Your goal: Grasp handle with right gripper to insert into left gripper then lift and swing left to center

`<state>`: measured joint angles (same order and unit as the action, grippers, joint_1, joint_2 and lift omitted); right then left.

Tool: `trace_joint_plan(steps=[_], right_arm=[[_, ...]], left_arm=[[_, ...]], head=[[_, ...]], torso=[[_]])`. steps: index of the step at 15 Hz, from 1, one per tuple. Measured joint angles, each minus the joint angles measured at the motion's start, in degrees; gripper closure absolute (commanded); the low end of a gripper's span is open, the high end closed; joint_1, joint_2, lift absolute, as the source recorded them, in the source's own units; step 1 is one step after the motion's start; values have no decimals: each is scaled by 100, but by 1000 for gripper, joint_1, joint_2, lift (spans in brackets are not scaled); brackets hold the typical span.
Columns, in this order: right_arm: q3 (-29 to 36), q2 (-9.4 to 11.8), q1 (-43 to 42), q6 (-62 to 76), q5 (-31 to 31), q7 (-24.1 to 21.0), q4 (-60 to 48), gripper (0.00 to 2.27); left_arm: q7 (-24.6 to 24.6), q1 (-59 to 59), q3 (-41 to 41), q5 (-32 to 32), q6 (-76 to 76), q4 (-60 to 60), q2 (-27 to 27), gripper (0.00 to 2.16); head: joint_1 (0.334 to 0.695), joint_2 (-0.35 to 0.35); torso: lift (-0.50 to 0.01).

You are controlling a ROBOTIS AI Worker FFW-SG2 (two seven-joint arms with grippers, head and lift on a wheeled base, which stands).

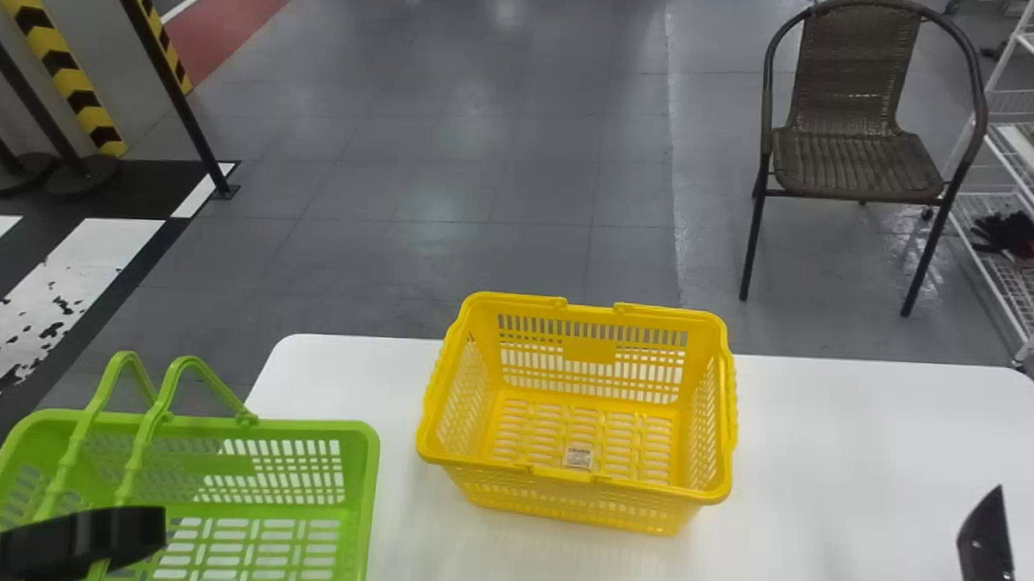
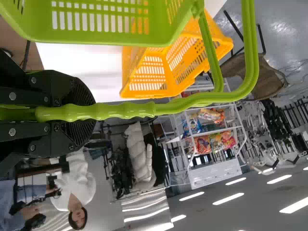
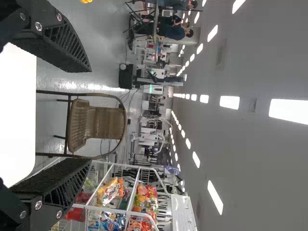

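At the near left of the white table [image 1: 838, 456], I find the green basket [image 1: 218, 464] with its handles raised. The left gripper [image 2: 94, 114] has its jaws clamped around a handle [image 2: 127, 110]; I cannot tell whether the second loop is caught too. The upright loop offers a hold above the rim, presumably so that the basket can hang below the grip when lifted. The right gripper [image 3: 90, 115], at the near right, has its jaws wide apart and holds nothing, which suggests the handover is complete. I judge the lift and swing under way. The yellow basket [image 1: 561, 507] stands mid-table, so I advise raising the load above its rim; a low swing could snag.
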<state>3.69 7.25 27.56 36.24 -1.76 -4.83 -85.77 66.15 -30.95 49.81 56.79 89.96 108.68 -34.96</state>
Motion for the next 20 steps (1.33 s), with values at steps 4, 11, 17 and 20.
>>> trace_joint_plan(steps=[4,11,17,20], right_arm=[[2,21,-23,-63,1,43,-91,181],[-5,39,-31,-179,9,56,-207,178],[-41,48,-37,-244,15,176,-272,181],[-77,53,-40,-305,56,247,-346,178]], left_arm=[[-355,-531,-45,524,0,840,636,1885],[-1196,-846,-811,1174,0,1725,1586,1885],[-1937,-272,-1940,1160,0,1850,2434,1885],[-2264,40,-2438,1053,0,1850,2773,1885]], head=[[695,37],[695,-172],[695,-302],[695,-350]], torso=[[0],[0],[0],[0]])
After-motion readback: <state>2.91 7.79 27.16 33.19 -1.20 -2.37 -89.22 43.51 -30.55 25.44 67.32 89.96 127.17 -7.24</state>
